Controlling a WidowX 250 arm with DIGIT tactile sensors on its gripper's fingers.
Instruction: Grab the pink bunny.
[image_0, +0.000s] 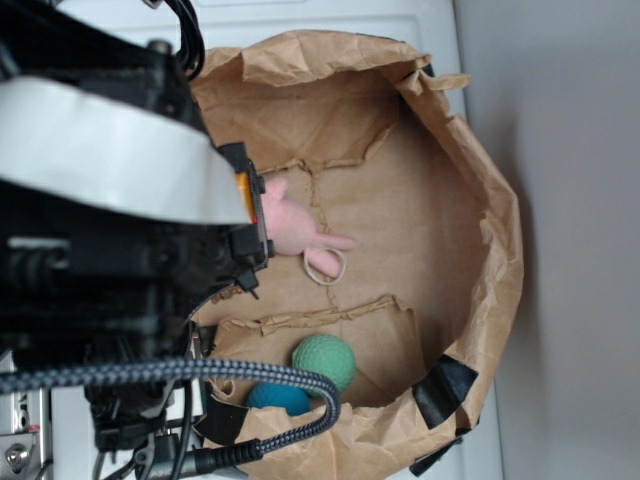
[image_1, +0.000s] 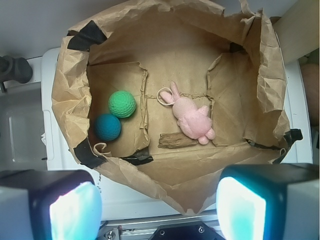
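Observation:
The pink bunny (image_1: 191, 117) lies on the floor of a brown paper bag (image_1: 170, 45), ears and cream loop toward the left in the wrist view. In the exterior view the pink bunny (image_0: 295, 228) shows partly behind the arm, its loop on the bag floor. My gripper (image_1: 157, 207) hangs high above the bag's near rim, open, with nothing between its two glowing pads (image_1: 75, 212). The gripper itself is hidden by the arm in the exterior view.
A green knitted ball (image_1: 122, 104) and a blue knitted ball (image_1: 108, 127) sit together in the bag's left part; green ball (image_0: 324, 360), blue ball (image_0: 280, 398). A small brown scrap (image_1: 176, 140) lies beside the bunny. Crumpled bag walls ring everything. A braided cable (image_0: 180, 375) crosses the foreground.

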